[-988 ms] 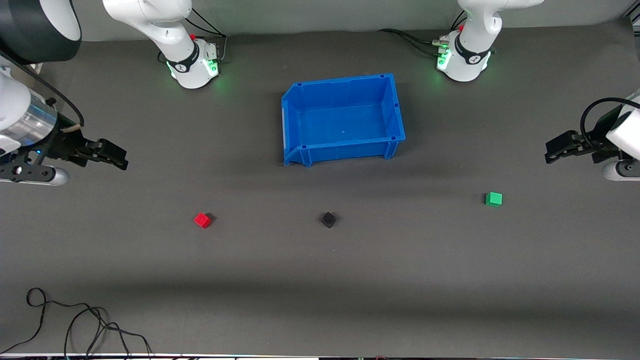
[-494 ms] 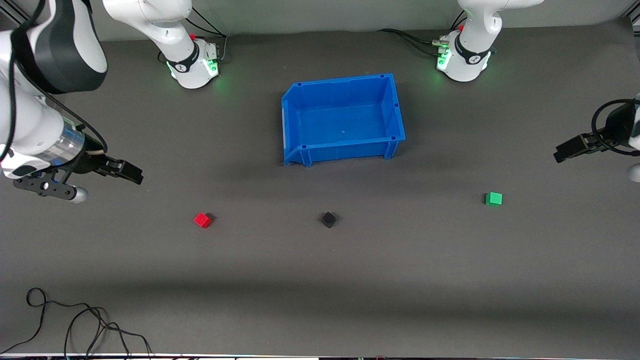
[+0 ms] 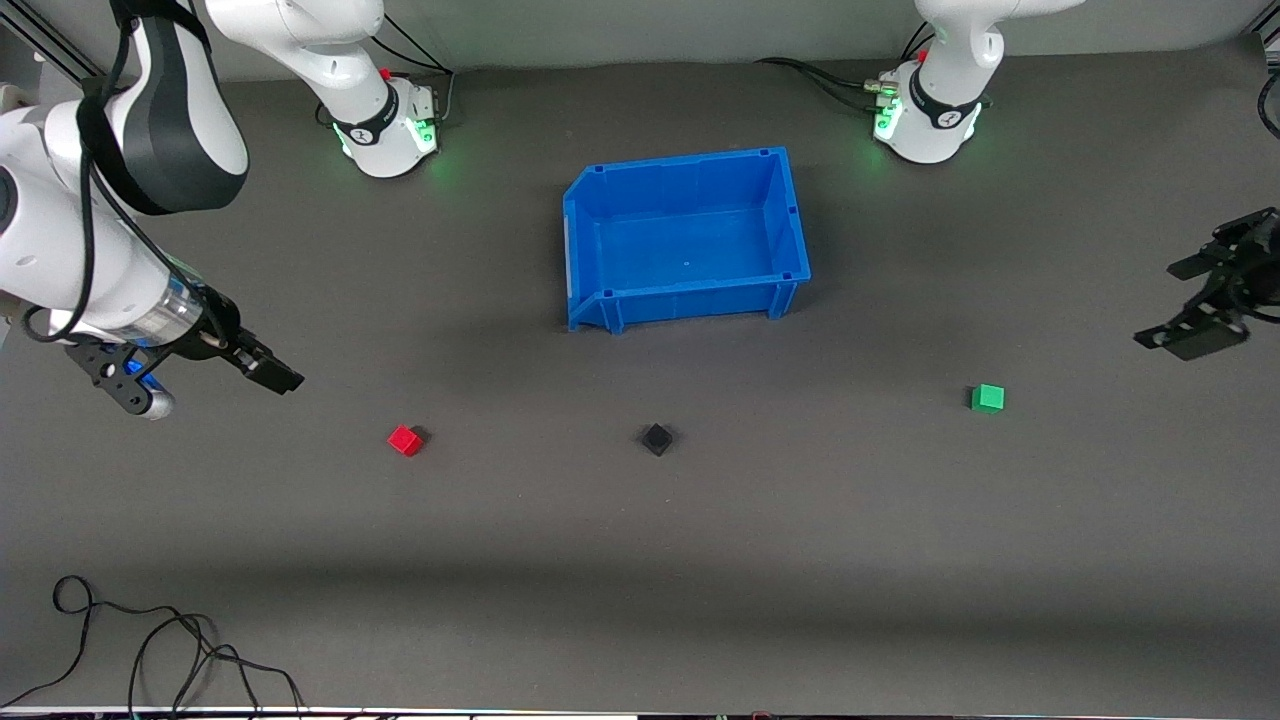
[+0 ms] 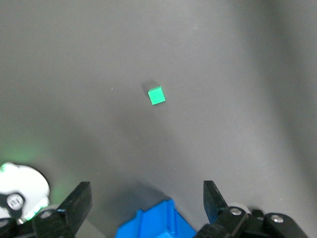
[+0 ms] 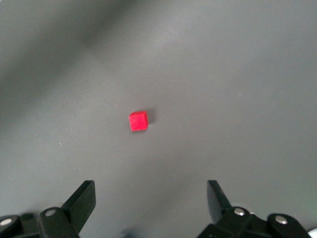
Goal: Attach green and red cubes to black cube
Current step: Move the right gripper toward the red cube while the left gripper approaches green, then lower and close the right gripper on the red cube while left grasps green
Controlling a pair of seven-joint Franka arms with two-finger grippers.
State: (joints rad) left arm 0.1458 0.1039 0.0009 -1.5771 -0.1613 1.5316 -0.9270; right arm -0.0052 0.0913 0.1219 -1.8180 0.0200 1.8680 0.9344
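Red cube (image 3: 405, 440), black cube (image 3: 657, 438) and green cube (image 3: 987, 397) lie apart mid-frame. Right gripper (image 3: 268, 372) hangs open at the frame's left edge, and left gripper (image 3: 1195, 305) hangs open at its right edge.

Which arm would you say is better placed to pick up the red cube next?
The right arm. Its right gripper, open, hangs over the mat beside the red cube, which sits centred in its wrist view. The left gripper, open, is at the table's other end, near the green cube.

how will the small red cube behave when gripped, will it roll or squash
The small red plastic-looking cube sits flat on the grey mat, so it probably won't roll. Its crisp edges suggest it is rigid. Being small, it is likely light and may skid if nudged.
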